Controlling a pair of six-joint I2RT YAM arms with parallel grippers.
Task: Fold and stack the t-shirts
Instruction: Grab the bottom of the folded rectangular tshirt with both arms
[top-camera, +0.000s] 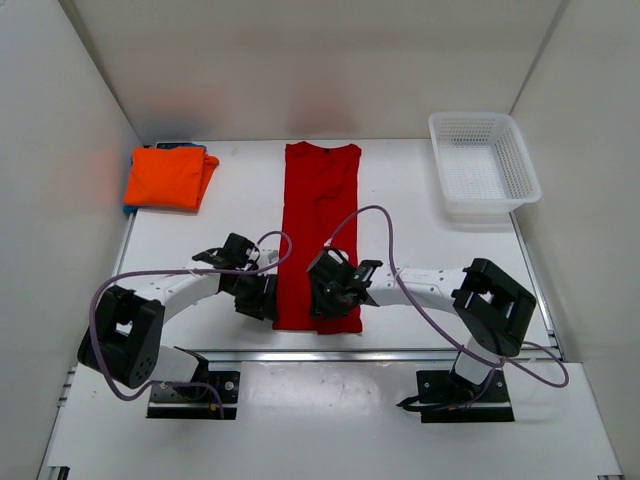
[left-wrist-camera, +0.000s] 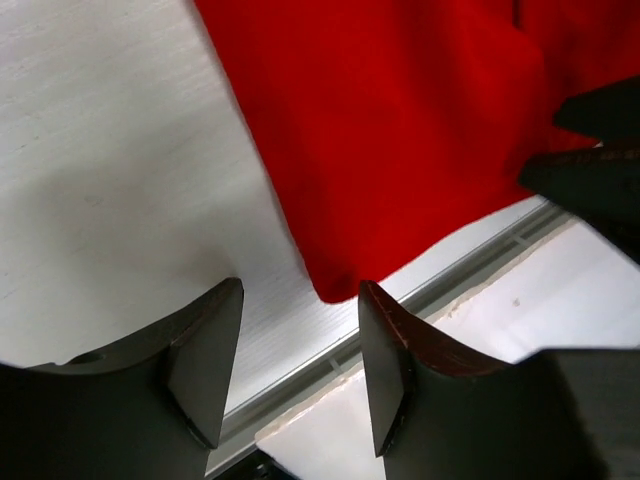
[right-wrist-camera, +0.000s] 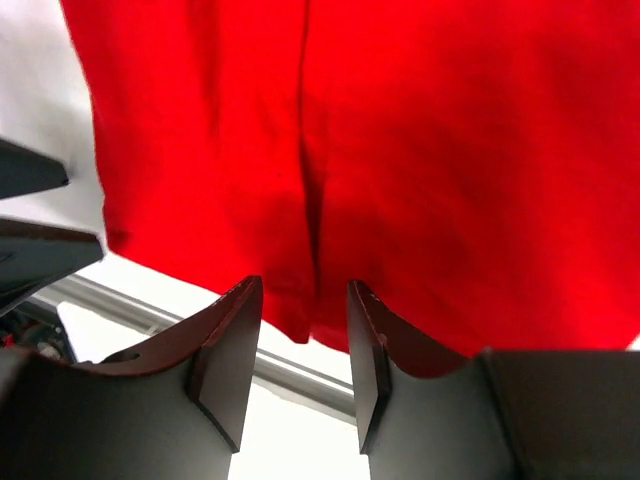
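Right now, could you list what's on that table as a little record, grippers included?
red t-shirt: folded into a long strip, centre of the table
orange t-shirt: folded, far left corner
basket: white, far right corner
left gripper: open, at the red t-shirt's near left corner
right gripper: open, over its near hem

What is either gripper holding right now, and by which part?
Nothing is held: the left gripper and the right gripper both stand open at the near hem of the red t-shirt.
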